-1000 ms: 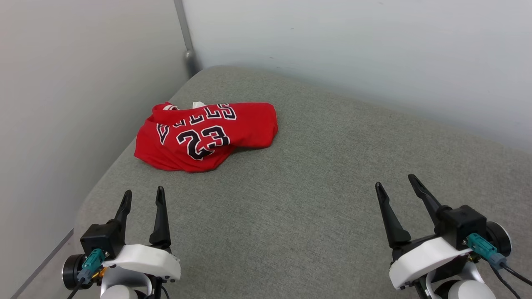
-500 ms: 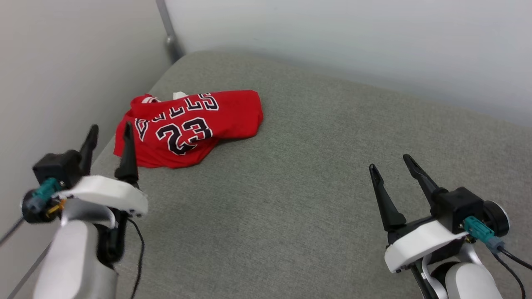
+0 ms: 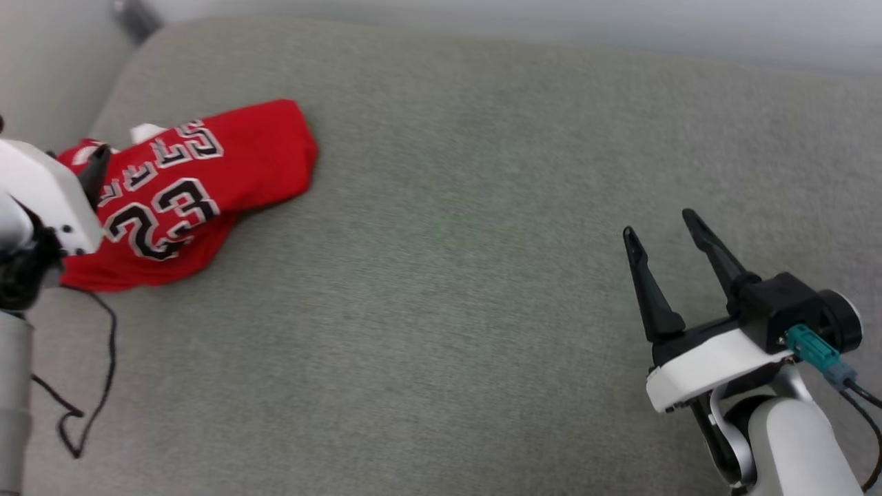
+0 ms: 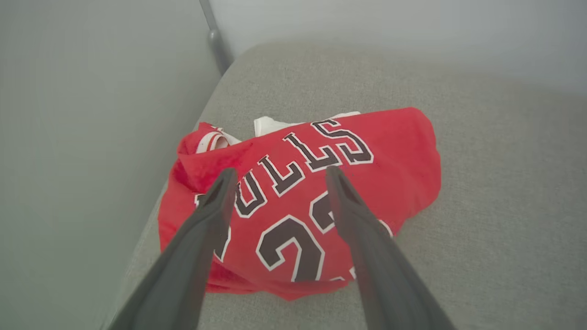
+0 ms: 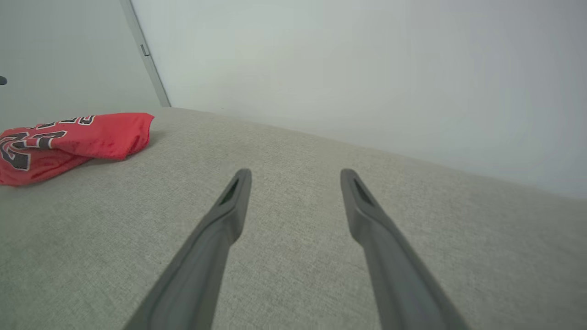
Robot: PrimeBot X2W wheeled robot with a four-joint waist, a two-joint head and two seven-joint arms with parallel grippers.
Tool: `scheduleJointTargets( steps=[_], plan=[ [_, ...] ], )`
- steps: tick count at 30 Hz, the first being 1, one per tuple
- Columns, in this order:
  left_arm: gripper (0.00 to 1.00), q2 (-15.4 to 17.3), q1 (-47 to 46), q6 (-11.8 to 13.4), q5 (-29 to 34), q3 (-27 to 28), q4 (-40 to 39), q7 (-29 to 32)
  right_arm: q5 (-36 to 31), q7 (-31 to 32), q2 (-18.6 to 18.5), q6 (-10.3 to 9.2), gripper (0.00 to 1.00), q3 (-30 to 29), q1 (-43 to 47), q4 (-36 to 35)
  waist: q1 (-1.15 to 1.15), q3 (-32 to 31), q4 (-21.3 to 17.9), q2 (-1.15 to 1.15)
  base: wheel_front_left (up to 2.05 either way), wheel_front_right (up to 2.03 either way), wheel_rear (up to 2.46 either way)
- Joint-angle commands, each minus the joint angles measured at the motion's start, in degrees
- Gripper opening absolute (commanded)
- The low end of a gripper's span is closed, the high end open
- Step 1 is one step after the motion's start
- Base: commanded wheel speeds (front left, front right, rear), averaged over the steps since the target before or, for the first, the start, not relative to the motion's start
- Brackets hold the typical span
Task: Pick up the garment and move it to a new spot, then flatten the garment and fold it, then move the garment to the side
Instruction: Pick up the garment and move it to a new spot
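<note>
The left gripper [image 4: 280,170] is spread wide and holds nothing. Its 2 dark fingers [image 4: 202,229] frame the print on the garment [image 4: 399,146], though whether their tips touch the cloth cannot be told. The garment is a red jersey lying in a rumpled heap with the black, white-outlined "BULLS" and "23" facing up; a scrap of white sleeve and some striped trim show at its far edge. It sits on a grey upholstered cushion [image 3: 448,310] close to the cushion's far left corner, just beside the pale wall [image 4: 91,114] and near a grey metal post [image 4: 215,41]. A thin black cable [image 3: 103,358] dangles from the left arm. The right gripper [image 3: 659,223] is likewise wide apart and empty, over bare cushion on the right side, well apart from the jersey.
</note>
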Motion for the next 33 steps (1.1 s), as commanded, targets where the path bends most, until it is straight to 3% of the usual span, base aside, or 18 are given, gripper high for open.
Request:
scheduleJointTargets(
  steps=[1,9,17,18,20,26,33],
  plan=[
    [1.00,0.2,-0.6,0.0,-0.6,0.0,0.3,0.4,0.3,-0.3,0.0,-0.04,1.00,-0.1,-0.9,0.1,-0.01,3.2,-3.1,0.00,0.00,0.00,0.00],
    [1.00,5.2,-1.6,0.3,-6.4,0.5,3.4,15.4,0.1,-1.0,0.0,-0.04,1.00,0.5,-3.5,0.2,-0.01,9.5,-6.8,0.00,0.00,0.00,0.00],
    [1.00,3.9,2.7,3.8,-10.0,3.1,7.4,18.5,0.4,-1.5,-0.4,-0.03,1.00,0.7,-5.1,0.5,-0.01,12.8,-8.8,0.00,0.00,0.00,0.00],
    [0.42,3.4,3.2,4.2,-10.6,3.4,8.0,18.9,0.4,-1.6,-0.5,-0.03,1.00,0.7,-5.1,0.6,-0.01,12.9,-8.8,0.00,0.00,0.00,0.00],
    [0.00,2.9,3.8,4.7,-10.8,3.5,8.7,19.0,0.5,-1.6,-0.7,-0.04,1.00,0.4,-5.1,0.6,-0.01,12.9,-8.8,0.00,0.00,0.00,0.00],
    [0.00,2.6,3.3,4.6,-10.8,3.8,8.5,16.5,0.3,-1.7,-0.9,-0.04,1.00,0.2,-5.0,0.9,-0.01,11.5,-8.1,0.00,0.00,0.00,0.00],
    [0.00,5.6,0.0,4.0,-5.6,2.2,5.5,5.6,0.9,-2.5,-0.4,-0.04,1.00,-0.3,-2.9,2.3,-0.01,6.1,-6.6,0.00,0.00,0.00,0.00]
  ],
)
